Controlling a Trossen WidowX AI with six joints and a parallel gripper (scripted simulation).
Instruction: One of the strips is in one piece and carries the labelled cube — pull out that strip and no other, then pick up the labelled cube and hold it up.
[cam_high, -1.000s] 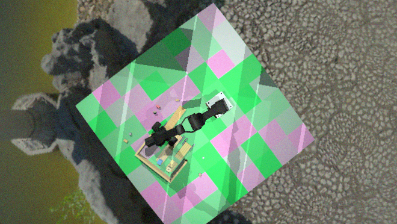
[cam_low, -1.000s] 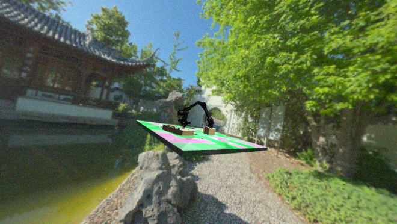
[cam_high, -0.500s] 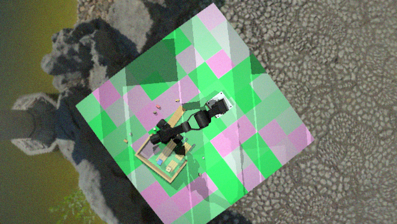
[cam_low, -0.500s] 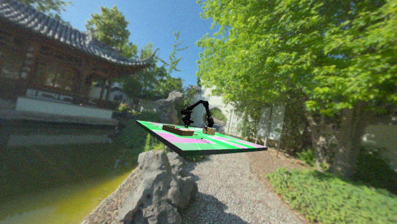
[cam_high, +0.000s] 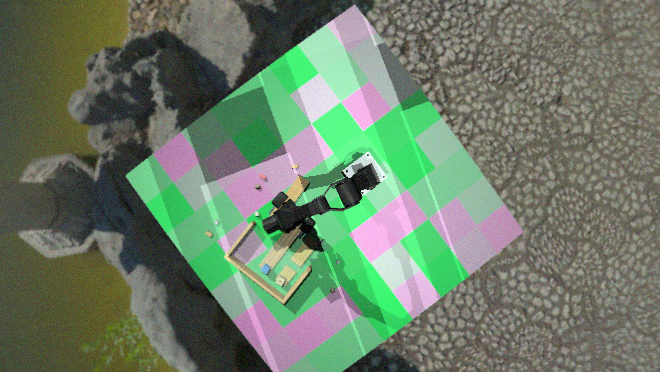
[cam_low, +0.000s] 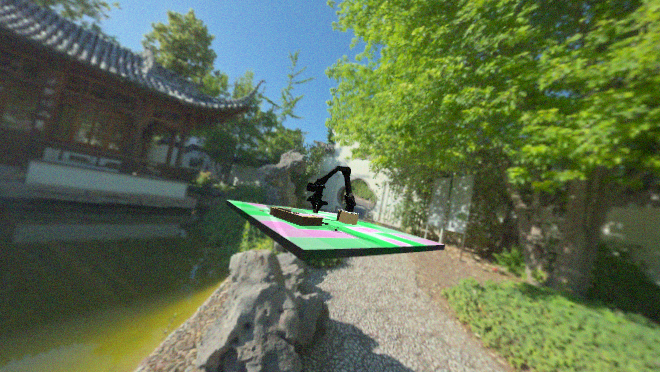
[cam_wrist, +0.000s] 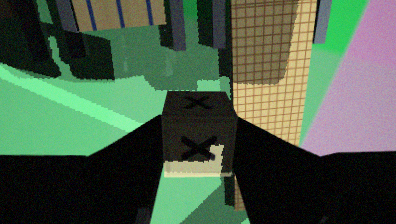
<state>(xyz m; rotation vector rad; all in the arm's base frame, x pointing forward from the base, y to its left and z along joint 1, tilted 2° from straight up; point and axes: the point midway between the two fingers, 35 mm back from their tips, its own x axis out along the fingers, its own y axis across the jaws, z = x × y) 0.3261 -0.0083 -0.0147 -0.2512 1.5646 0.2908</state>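
My gripper is shut on the labelled cube, a pale cube with black X marks on its faces. It holds the cube clear above the green table top. Below and to the right in the wrist view lies the tan strip with a brown grid; in the top view that strip sticks out of the wooden frame towards the arm's base. A tan strip with blue lines shows at the top left of the wrist view. The cube is hidden by the arm in the top and exterior views.
The wooden frame still holds short strip pieces, a blue cube and a tan cube. Small loose bits lie on the checkered table. The arm's base stands near the table's middle.
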